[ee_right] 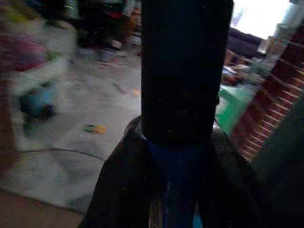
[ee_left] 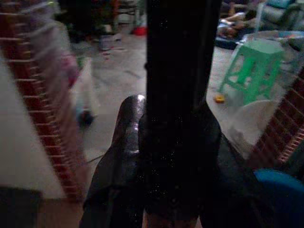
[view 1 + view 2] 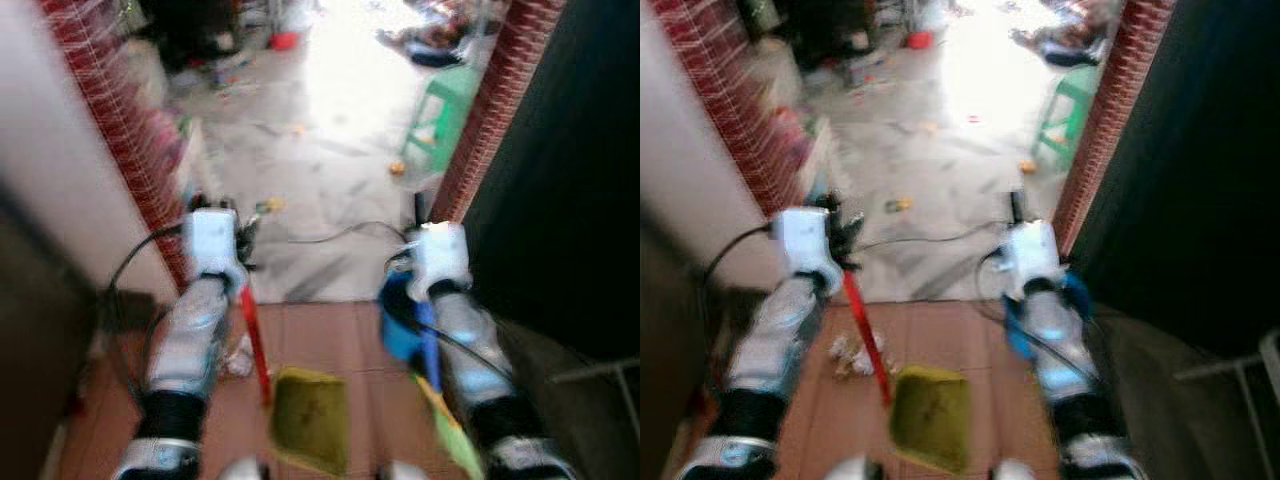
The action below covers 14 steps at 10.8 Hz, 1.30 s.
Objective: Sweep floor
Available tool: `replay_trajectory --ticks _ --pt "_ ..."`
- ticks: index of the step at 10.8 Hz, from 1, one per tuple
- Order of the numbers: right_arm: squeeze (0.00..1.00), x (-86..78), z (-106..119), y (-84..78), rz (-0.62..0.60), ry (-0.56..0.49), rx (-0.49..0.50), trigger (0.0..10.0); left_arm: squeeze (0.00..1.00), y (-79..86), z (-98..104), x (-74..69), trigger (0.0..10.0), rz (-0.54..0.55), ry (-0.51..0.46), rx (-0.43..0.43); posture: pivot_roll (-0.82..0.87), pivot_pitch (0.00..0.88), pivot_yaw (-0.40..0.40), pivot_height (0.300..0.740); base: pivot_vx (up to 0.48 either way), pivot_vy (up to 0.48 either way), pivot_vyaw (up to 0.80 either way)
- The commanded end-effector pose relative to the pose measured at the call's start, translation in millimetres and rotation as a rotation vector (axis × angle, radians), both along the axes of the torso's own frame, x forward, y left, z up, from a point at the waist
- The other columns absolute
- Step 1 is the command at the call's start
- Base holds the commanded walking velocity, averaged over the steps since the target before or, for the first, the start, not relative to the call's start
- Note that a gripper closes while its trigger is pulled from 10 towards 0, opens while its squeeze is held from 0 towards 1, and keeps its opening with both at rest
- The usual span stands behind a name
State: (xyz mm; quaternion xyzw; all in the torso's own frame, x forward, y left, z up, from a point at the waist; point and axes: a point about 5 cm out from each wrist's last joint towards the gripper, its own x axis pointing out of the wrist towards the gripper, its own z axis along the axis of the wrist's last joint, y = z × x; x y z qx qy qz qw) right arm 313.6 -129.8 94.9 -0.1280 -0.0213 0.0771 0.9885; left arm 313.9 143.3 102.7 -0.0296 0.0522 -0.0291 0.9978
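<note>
The picture is blurred. My left gripper (image 3: 240,228) is shut on the black grip (image 2: 178,85) of a red-handled dustpan (image 3: 256,340), whose yellow-green pan (image 3: 312,420) hangs low over the terracotta tiles. My right gripper (image 3: 418,215) is shut on the black grip (image 1: 185,71) of a blue-handled broom (image 3: 428,345), with greenish bristles (image 3: 448,425) near my right leg. Crumpled white litter (image 3: 855,355) lies on the tiles beside the red handle. Small yellow scraps (image 3: 272,205) lie on the grey floor ahead.
I stand in a doorway between two red brick pillars (image 3: 130,150) (image 3: 495,110). A green stool (image 3: 445,110) stands ahead on the right. A thin cable (image 3: 340,235) crosses the grey floor. More clutter lies at the far end, and a dark wall is on my right.
</note>
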Motion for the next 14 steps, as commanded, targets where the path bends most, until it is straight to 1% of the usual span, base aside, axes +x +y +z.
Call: replay_trajectory --ticks 1,3,5,6,7,8,9,10,11,12,13,14 --pt "0.0 4.3 11.1 -1.5 -0.002 -0.044 0.017 10.0 0.0 -7.6 21.3 4.9 10.0 -0.017 -0.086 0.001 -0.03 0.0 0.033 0.74 0.0 0.48 0.0" --pt "0.0 4.7 10.8 -1.3 0.0 -0.046 0.016 10.0 0.0 -10.6 22.6 3.2 10.0 -0.017 -0.092 0.004 -0.03 0.0 0.033 0.74 0.0 0.48 0.0" --pt "0.0 4.2 10.8 -1.0 -0.005 -0.049 0.011 10.0 0.0 -14.0 15.2 -2.8 10.0 -0.023 -0.077 0.008 -0.02 0.0 0.036 0.74 0.0 0.48 0.0" --pt "0.0 4.3 10.6 -1.3 -0.006 -0.05 0.012 10.0 0.0 -12.7 10.6 -4.5 10.0 -0.022 -0.073 0.031 -0.03 0.0 0.042 0.74 0.0 0.24 0.0" --pt "0.0 4.8 11.9 -1.7 -0.006 -0.059 0.013 10.0 0.0 -9.9 6.1 -7.7 10.0 -0.023 -0.089 0.041 -0.03 0.0 0.041 0.74 0.0 0.0 0.0" --pt "0.0 4.1 12.7 -2.5 -0.012 -0.064 0.021 10.0 0.0 -7.2 4.3 -9.8 10.0 0.0 -0.097 0.024 -0.03 0.0 0.039 0.74 0.0 0.0 0.0" --pt "0.0 2.1 10.8 -0.8 -0.005 -0.057 0.026 10.0 0.0 -3.8 4.1 -14.3 10.0 0.036 -0.121 0.052 -0.01 0.0 0.029 0.74 0.0 0.0 0.0" --pt "0.0 4.6 11.7 3.0 0.008 -0.052 0.031 10.0 0.0 4.8 -6.6 -19.8 10.0 0.121 -0.079 0.066 -0.02 0.0 0.025 0.74 0.0 0.0 0.0" --pt "0.0 7.6 13.9 2.0 0.001 -0.062 0.036 10.0 0.0 6.5 -16.5 -20.5 10.0 0.129 -0.03 0.044 -0.02 0.0 0.021 0.74 0.0 0.0 0.0" --pt "0.0 6.8 4.0 2.4 -0.015 -0.023 0.065 10.0 0.0 2.7 -22.8 -17.3 10.0 0.095 -0.019 0.018 -0.01 0.0 0.014 0.74 0.0 0.0 0.0" --pt "0.0 5.7 -0.3 6.3 -0.01 -0.015 0.067 10.0 0.0 1.1 -24.7 -11.5 10.0 0.094 -0.042 0.046 -0.02 0.0 0.023 0.74 0.0 0.0 0.0" --pt "0.0 6.8 3.4 10.1 -0.013 -0.03 0.073 10.0 0.0 1.2 -23.9 -5.9 10.0 0.105 -0.087 0.071 -0.03 0.0 0.032 0.74 0.0 0.0 0.0"
